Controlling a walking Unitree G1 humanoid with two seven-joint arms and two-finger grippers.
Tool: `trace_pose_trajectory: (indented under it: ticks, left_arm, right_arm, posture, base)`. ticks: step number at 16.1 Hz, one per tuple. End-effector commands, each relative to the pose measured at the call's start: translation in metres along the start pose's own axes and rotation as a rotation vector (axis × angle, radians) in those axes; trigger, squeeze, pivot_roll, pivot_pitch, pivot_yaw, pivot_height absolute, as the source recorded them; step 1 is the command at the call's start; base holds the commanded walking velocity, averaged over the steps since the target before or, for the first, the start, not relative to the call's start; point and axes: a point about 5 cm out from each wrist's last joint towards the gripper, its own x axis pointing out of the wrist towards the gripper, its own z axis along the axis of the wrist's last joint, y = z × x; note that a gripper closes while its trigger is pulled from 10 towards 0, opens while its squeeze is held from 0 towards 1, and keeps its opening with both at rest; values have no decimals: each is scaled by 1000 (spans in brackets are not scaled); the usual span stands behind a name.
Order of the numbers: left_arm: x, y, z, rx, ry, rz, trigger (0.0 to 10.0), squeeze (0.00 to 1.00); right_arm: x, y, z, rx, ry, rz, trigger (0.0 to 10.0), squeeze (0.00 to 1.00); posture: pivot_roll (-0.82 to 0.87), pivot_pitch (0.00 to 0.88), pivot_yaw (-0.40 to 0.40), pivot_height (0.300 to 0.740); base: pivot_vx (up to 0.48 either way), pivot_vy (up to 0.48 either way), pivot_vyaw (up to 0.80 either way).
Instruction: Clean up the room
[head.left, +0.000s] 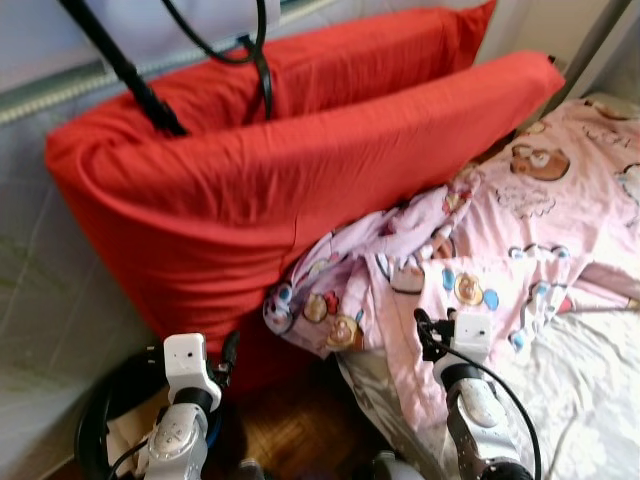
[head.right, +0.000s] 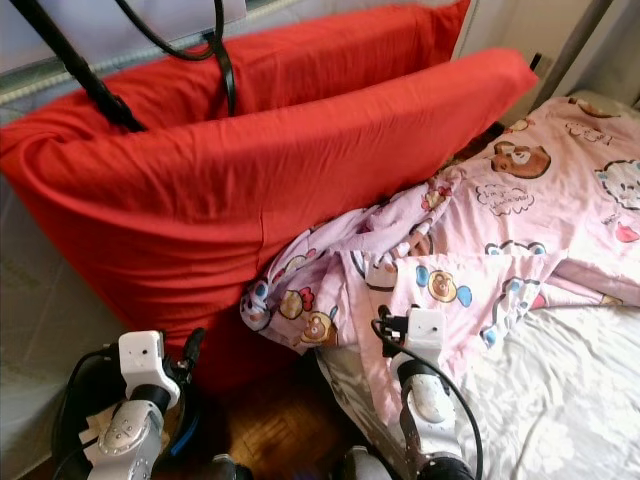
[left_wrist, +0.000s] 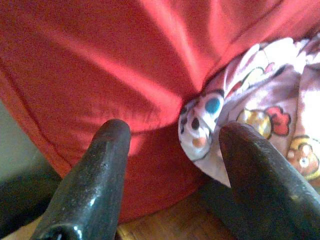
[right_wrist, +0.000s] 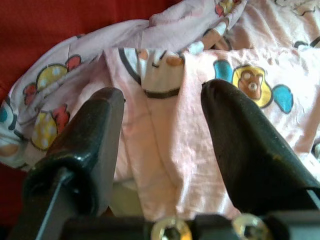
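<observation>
Here, a pink cartoon-print blanket (head.left: 470, 270) lies rumpled across the bed (head.left: 590, 400), its bunched corner spilling over the bed's edge at about 7 o'clock from the blanket's middle, touching one big red folded mattress that stands on edge at 10 o'clock. The blanket looks light, soft and limp; it would likely sag and trail when lifted, so the thick bunched fold at the overhanging corner seems the best place to pinch. The left tool (left_wrist: 172, 165) is spread wide and holds nothing, aimed at the red mattress and the blanket's corner. The right tool (right_wrist: 160, 135) is likewise released, just before the pink fabric. The head views alone show the full mattress and a black cable (head.left: 255, 60) draped over it; the wrist views alone show the fingers' spread.
</observation>
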Motion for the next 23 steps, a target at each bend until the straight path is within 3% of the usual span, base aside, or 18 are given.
trace_pose_trajectory:
  ticks: [1, 7, 10, 23]
  left_arm:
    - [-5, 2, -5, -3, 18, 8, 10000, 0]
    - [-5, 3, -6, 2, 24, 11, 10000, 0]
    - [-5, 3, -6, 4, 26, 11, 10000, 0]
    - [-5, 3, -8, 5, 42, 14, 10000, 0]
  right_arm:
    - [-4, -2, -6, 7, 15, -10, 10000, 0]
    - [-4, -1, -11, -13, 64, -12, 10000, 0]
    - [-4, 0, -11, -16, 66, -7, 10000, 0]
    - [-5, 8, -15, 10, 85, 58, 10000, 0]
  posture:
    - [-9, 215, -23, 651]
    - [-9, 216, -22, 651]
    - [-8, 215, -22, 621]
    - [-7, 219, -24, 621]
  base:
    - [0, 0, 0]
    - [0, 0, 0]
    - [0, 0, 0]
    - [22, 0, 0]
